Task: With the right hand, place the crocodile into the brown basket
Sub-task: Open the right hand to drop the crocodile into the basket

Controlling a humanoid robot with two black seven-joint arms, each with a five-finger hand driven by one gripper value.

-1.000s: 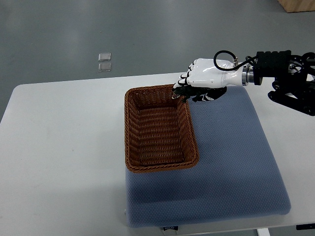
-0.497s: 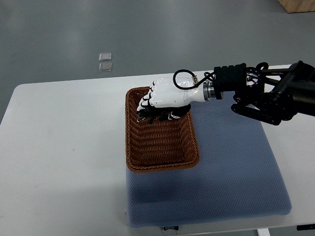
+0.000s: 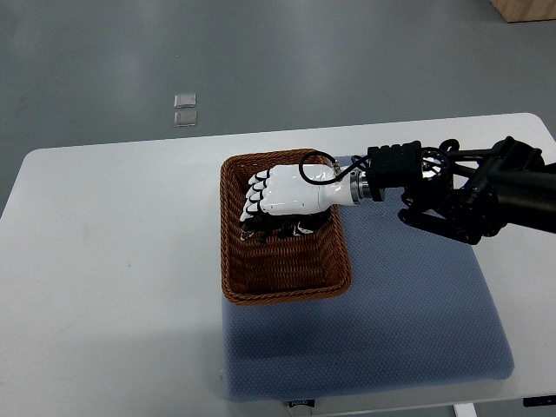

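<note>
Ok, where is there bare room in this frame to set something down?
The white table left of the brown basket is bare, as is the blue mat on the basket's right and near sides. Inside the basket, only the near half of the floor is free. Its far half is crowded: the right hand holds the crocodile there.

white table [image 3: 104,261]; blue pad [image 3: 408,321] on it; two small clear squares [image 3: 184,109] on grey floor [image 3: 347,52]
</note>
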